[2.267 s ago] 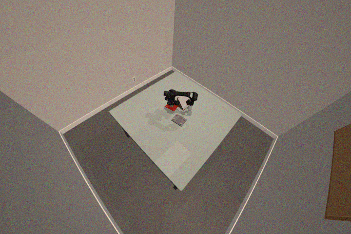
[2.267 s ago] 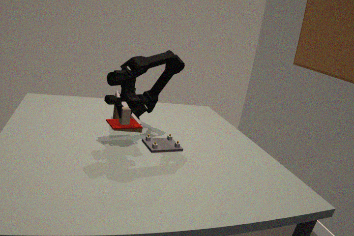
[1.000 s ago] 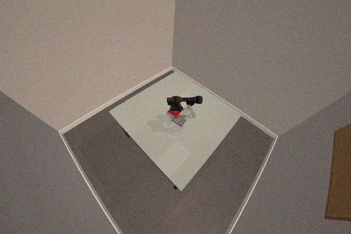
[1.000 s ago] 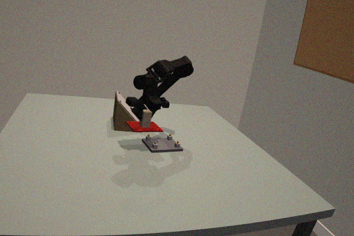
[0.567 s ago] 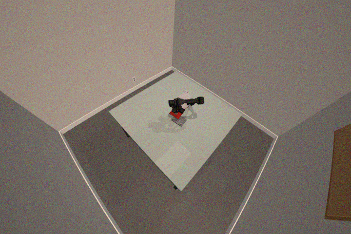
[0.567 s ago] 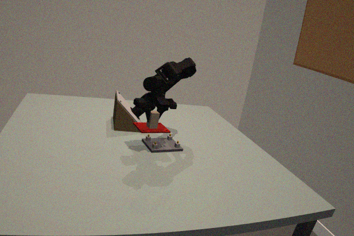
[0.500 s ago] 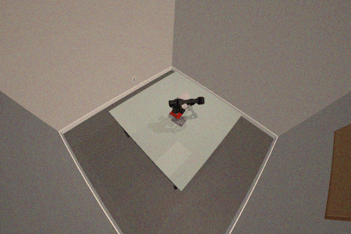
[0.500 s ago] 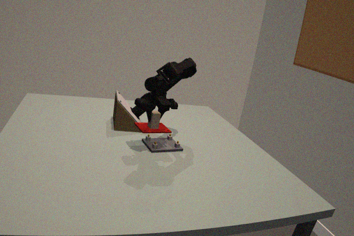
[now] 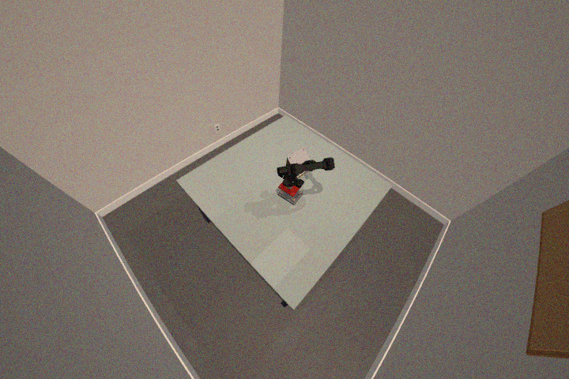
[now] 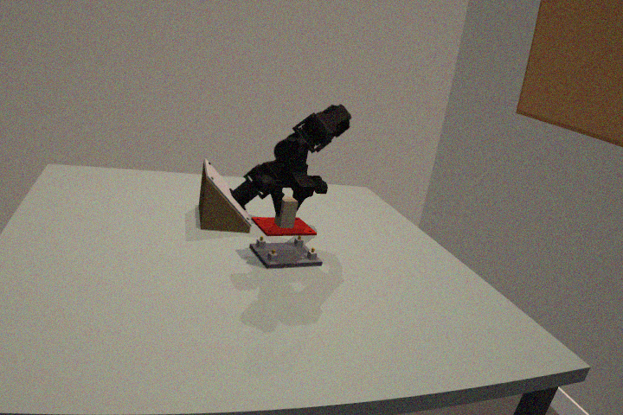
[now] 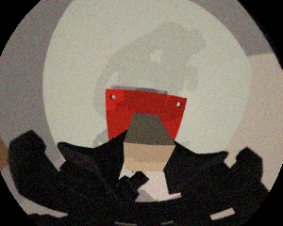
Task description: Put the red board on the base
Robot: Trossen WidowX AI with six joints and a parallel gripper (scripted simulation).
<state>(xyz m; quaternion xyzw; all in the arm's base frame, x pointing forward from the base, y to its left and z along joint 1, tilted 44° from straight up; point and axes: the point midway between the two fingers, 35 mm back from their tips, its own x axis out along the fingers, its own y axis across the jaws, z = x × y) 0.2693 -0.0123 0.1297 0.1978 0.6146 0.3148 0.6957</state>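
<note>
Clamping the square handle (image 10: pixel 287 212) (image 11: pixel 149 141) between its fingers, the black gripper (image 10: pixel 287 215) (image 11: pixel 144 132) holds the red board (image 9: pixel 289 189) (image 10: pixel 302 228) (image 11: pixel 146 101) up in the air. The handle stands upright between the fingertips, its long axis running up from the board, handle side up. Directly below the fingers the board spreads out roughly level, its face pointing upward; no longer side of it can be told for sure. Beneath the board, and apart from it, the grey base (image 9: pixel 295 198) (image 10: pixel 292 259) (image 11: pixel 141 88) sits on the table (image 9: pixel 267 249) (image 10: pixel 175 317) (image 11: pixel 75 71), under and slightly outward of the fingers. The exterior view shows the gap between board and base, with all four posts and their gold pins below the board; the wrist view hides the pins and shows just a strip of the base past the board's far edge. That wrist view, though, shows two corner holes plainly, beyond the handle from the fingers. Farther in, left of the fingers in the exterior view, stands a wedge-shaped block (image 9: pixel 298 155) (image 10: pixel 221 207) with a pale sloping face.
</note>
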